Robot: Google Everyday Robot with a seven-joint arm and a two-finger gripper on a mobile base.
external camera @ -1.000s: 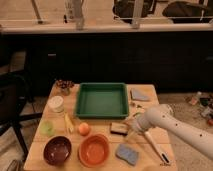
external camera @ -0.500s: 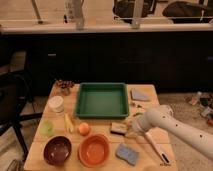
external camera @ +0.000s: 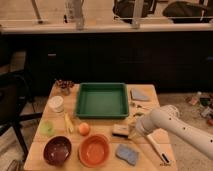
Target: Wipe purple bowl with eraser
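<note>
Over the last second very little moves on the table point(external camera: 36, 150). The arm point(external camera: 172, 127) reaches in from the right at almost the same angle as before, and the eraser point(external camera: 119, 131) has shifted only slightly, still just in front of the green tray point(external camera: 102, 100). The real change is at the gripper point(external camera: 129, 131): its jaws were spread a second ago and have now drawn fully together at the eraser's right end. From this view they appear to pinch the eraser, though the contact itself is hard to make out. The eraser rests on the wood and is not yet lifted.

For the task, this looks like the end of the pick-up step: the grasp is made and the wiping has not begun. The purple bowl point(external camera: 57, 150) sits at the front left corner of the table, well apart from the gripper. The orange bowl point(external camera: 95, 150) stands just beside it, between it and the eraser. The next move probably calls for lifting the eraser clear and carrying it left over the orange bowl. A blue-grey sponge point(external camera: 127, 154) lies near the gripper, toward the front edge.
</note>
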